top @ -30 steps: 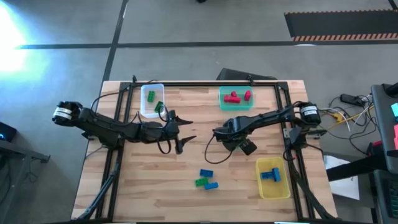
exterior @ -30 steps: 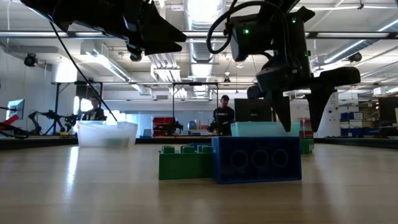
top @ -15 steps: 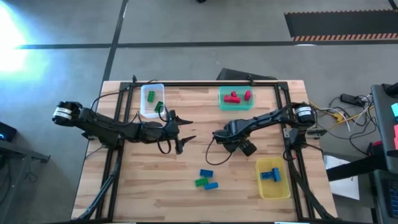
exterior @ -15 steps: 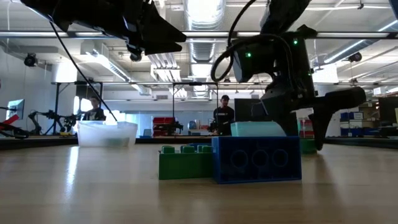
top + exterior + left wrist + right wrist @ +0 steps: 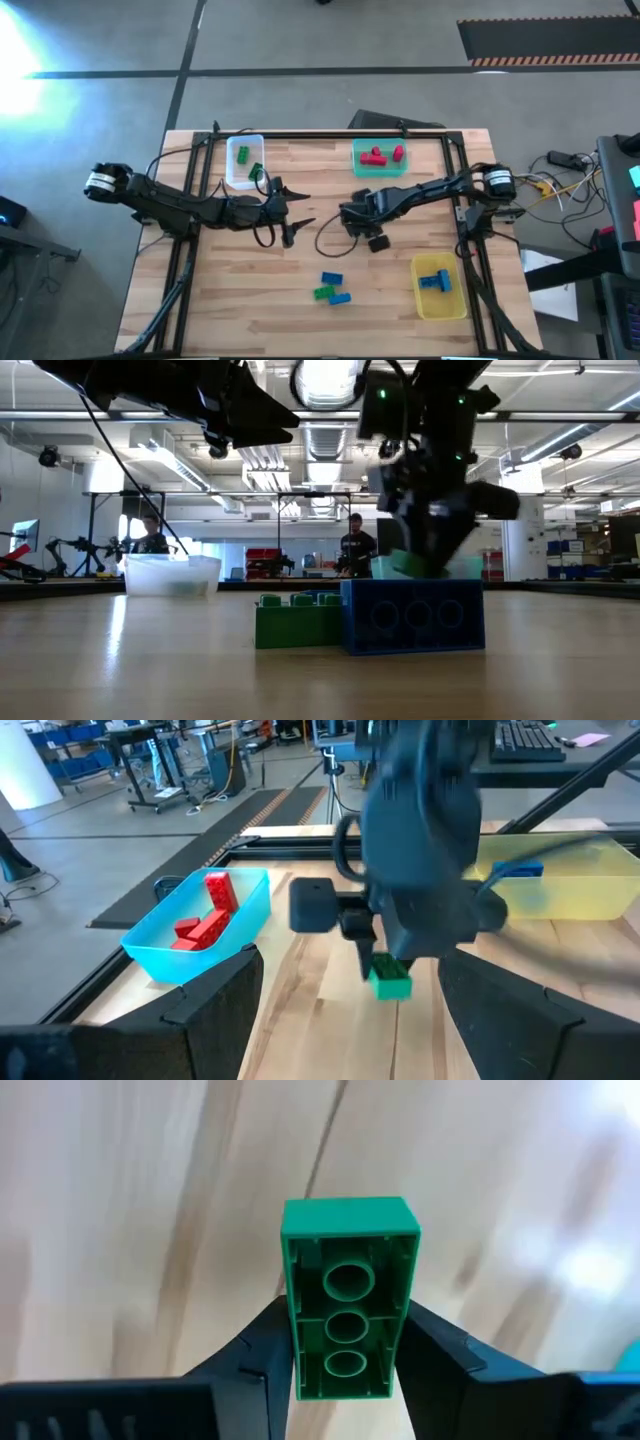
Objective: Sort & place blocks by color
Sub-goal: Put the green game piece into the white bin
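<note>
Above mid-table, right fingers [image 5: 345, 1342] clamp one green block [image 5: 347, 1295]; left fingers [image 5: 292, 212] spread, empty; three blocks [image 5: 331, 287] lie loose.

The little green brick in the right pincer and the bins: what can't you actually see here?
- Green brick: right wrist view shows only its hollow underside; the studded face is turned away. In the high view the right pincer hides it.
- Clear bin: low view, contents too hazy.
- Teal bin: low view, the arm and blue brick cover it.
- Yellow bin: left wrist view, the arm partly hides it.
</note>
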